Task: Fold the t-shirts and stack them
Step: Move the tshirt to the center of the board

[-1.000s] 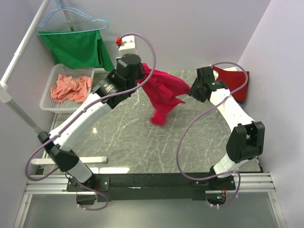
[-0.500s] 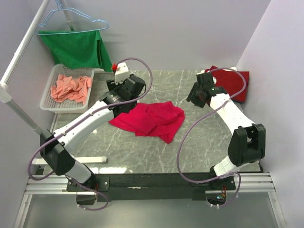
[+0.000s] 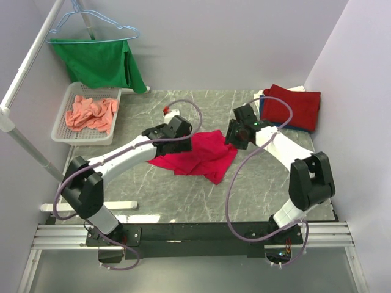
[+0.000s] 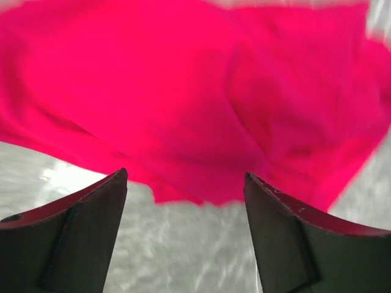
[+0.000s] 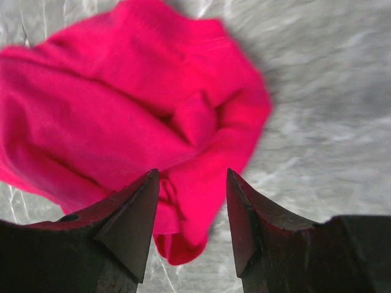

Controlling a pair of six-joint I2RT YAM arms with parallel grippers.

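While the bright pinkish-red t-shirt (image 3: 198,155) lies crumpled and spread on the marble table (image 3: 183,195), the top view shows the left gripper (image 3: 185,141) low over that shirt's left edge and the right gripper (image 3: 234,135) just off its upper right corner. Well to the right of the shirt, a dark red t-shirt (image 3: 294,105) sits folded on a blue one (image 3: 263,110). Far to the shirt's left, a salmon-orange t-shirt (image 3: 91,113) is heaped in a white basket (image 3: 60,133). In the left wrist view, the left gripper (image 4: 185,177) has its fingers spread wide and released, with the pinkish-red t-shirt (image 4: 183,91) just beyond the tips and nothing clasped. In the right wrist view, the right gripper (image 5: 192,174) is likewise spread and holds nothing, and the shirt (image 5: 122,122) lies rumpled below and ahead of the fingers.
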